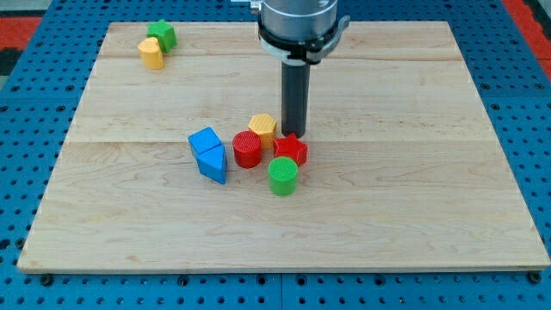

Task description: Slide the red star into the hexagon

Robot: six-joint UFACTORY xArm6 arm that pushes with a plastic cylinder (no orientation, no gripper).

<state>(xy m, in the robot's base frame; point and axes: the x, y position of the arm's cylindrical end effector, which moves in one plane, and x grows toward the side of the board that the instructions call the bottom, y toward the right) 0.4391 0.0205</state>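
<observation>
— Where was the arm?
— It came down from the view's top centre, its grey wrist housing cut off by the frame, the dark rod hanging straight and upright below it.
— And my tip?
— Down at the worktop, near the view's middle

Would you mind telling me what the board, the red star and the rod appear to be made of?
The board looks like pale unvarnished wood: grain lines and plank seams show, with little shine. The red star seems to be matte moulded or printed plastic, given its even saturated colour, though painted wood cannot be ruled out. The rod, ending in my tip just above the star in the view, looks dark and smooth, perhaps metal or plastic.
</observation>
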